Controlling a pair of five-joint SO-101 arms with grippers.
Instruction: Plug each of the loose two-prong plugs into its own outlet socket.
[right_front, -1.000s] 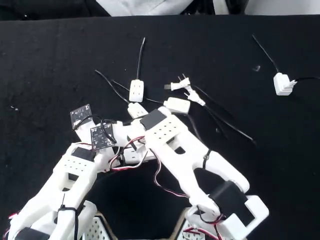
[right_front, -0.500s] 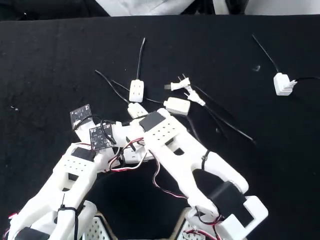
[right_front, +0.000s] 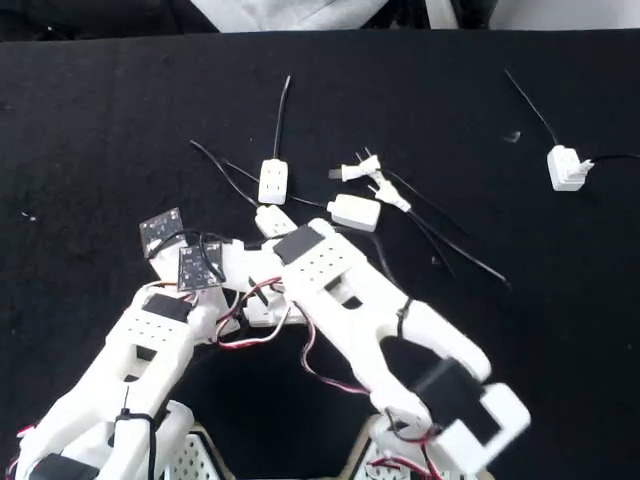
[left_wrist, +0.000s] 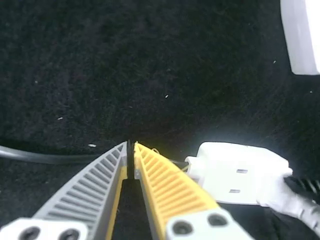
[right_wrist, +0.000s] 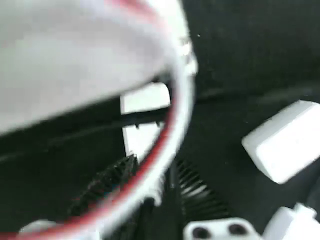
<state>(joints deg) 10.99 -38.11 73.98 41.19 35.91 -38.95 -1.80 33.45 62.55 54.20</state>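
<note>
Four white outlet sockets lie mid-table: one (right_front: 273, 182) farthest back, two (right_front: 271, 217) partly under the arms, one (right_front: 354, 211) to the right. Two loose two-prong plugs (right_front: 355, 170) (right_front: 389, 193) lie just behind the right socket. Another white piece (right_front: 567, 167) sits far right. Both arms meet over the half-covered sockets. My left gripper (left_wrist: 131, 147) is shut, tips low over the black cloth, with a socket (left_wrist: 240, 172) just beside it. My right gripper (right_wrist: 150, 172) points at a socket (right_wrist: 145, 117), partly hidden by a white arm part and a red wire.
Black cables (right_front: 445, 240) trail from the sockets and plugs across the black cloth (right_front: 100, 130), some running under the arms. A white block (right_wrist: 285, 140) lies close to the right gripper. The left and far-back parts of the table are bare cloth.
The right arm has shifted slightly to the left, and the left gripper has stayed where it was. Sockets and plugs lie where they were.
</note>
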